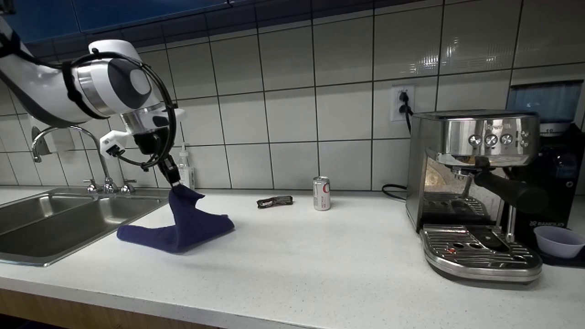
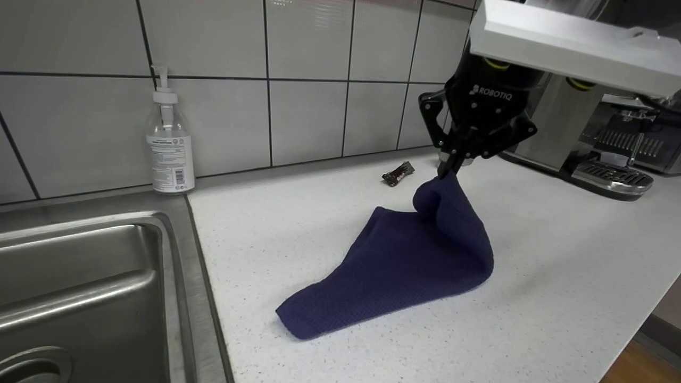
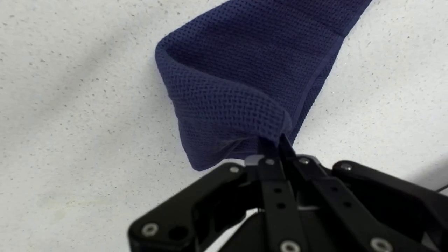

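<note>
A: What does the pincer [image 2: 447, 167] have hold of?

B: It is clamped on the dark blue cloth [image 2: 404, 266], with a gathered part of the fabric squeezed between its tips.

A: So is the cloth off the desk [image 2: 553, 298]?

B: Only partly. It rises to a peak at the pincer, while its lower part rests on the desk. In an exterior view a long flap stretches towards the sink [image 2: 205, 330] but stops short of the rim. The wrist view shows a textured weave and a fold curling over near the tips.

A: What stands about it?

B: Near the tiled wall [image 1: 292, 114], a small dark wrapper [image 1: 274, 202] lies flat, and a silver can [image 1: 321, 193] stands upright close to it. A clear pump bottle [image 2: 170, 154] stands by the wall at the sink's back corner.

A: And farther off?

B: A steel coffee machine [image 1: 493, 125], well apart from the cloth, with a pale purple cup [image 1: 560, 242] just beside it. A chrome faucet [image 1: 109, 185] rises behind the sink.

A: Where does the arm come in?

B: The white arm [image 1: 50, 87] enters from the upper left of an exterior view, its wrist angled down towards the cloth.
</note>
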